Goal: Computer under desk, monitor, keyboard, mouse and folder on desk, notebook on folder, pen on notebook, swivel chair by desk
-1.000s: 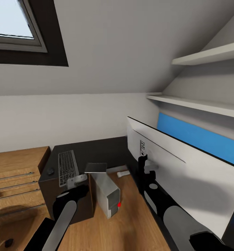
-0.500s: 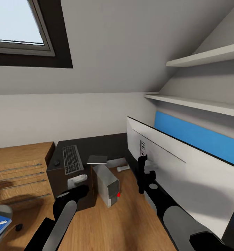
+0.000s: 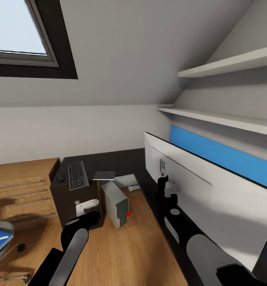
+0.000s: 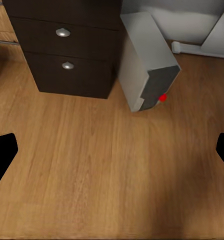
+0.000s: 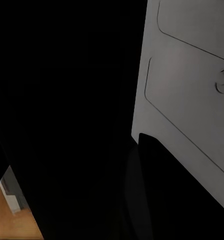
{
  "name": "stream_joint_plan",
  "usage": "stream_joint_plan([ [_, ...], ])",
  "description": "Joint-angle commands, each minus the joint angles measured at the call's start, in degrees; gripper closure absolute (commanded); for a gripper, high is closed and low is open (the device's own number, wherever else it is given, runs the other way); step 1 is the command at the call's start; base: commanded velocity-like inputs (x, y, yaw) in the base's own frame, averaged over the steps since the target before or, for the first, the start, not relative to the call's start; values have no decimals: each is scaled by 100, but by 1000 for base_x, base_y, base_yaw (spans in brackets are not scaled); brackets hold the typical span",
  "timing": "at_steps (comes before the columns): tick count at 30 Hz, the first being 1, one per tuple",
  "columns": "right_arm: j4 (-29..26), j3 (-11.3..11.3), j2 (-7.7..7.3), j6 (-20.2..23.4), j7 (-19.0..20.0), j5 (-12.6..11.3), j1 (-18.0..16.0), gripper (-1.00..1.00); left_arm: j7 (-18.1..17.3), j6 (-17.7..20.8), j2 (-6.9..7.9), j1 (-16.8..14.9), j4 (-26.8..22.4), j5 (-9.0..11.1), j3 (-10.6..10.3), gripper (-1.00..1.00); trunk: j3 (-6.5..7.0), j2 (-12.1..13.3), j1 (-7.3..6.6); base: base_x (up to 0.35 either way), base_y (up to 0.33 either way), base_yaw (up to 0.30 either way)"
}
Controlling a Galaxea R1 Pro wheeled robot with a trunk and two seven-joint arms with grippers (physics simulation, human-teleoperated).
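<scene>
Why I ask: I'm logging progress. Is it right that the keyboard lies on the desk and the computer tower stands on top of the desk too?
Not quite. The keyboard lies on the desk, but the computer tower stands on the floor beside the drawers, as the head view shows.

Pale grey walls [image 3: 70,127] meet a sloped ceiling [image 3: 141,47] with a dark-framed skylight [image 3: 18,35] showing bright sky. Two white shelves [image 3: 229,65] run along the right wall above a blue panel [image 3: 225,157]. Low oak cabinets [image 3: 18,186] stand on the oak plank floor [image 3: 125,254].
</scene>
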Motion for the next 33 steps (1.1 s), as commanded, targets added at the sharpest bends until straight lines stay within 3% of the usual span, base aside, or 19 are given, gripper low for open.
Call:
stream_joint_plan([
  [1, -6, 48, -3, -7, -62, 24, -8, 100, 57, 16, 0, -6, -6, 46, -4, -100, -7, -7, -2, -245, -255, 0],
  [18, -12, 48, -5, -7, -61, 24, -8, 100, 53, -27, 21, -6, 54, 136, 30, -100, -7, -7, -2, -227, -241, 0],
  [22, -12, 46, -32, -7, -55, 24, -8, 100, 52, -198, 46, -6, 496, 396, 45, -100, -7, -7, -2, -19, -26, 0],
  [23, -8, 47, -41, -7, -54, 24, -8, 100, 50, -481, 42, -6, 857, 431, 32, -100, -7, -7, -2, -3, -3, 0],
  [25, -6, 48, -40, -3, -54, 23, -8, 100, 31, -813, 43, -5, 1101, 447, 22, -100, -7, -7, -2, -1, -2, 0],
  [26, -6, 49, -39, 0, -54, 24, -8, 100, 24, -1049, 49, -6, 1538, 452, 21, -100, -7, -7, -2, 0, 0, 0],
  [30, -4, 48, -38, -2, -58, 24, -8, 100, -177, -1182, 65, -6, 2098, 413, 31, -100, -7, -7, -2, 0, 0, 0],
  [33, 4, 48, -38, -5, -61, 24, -8, 100, -341, -1219, 138, -5, 2199, 407, 26, -100, -7, -7, -2, 0, 0, 0],
])
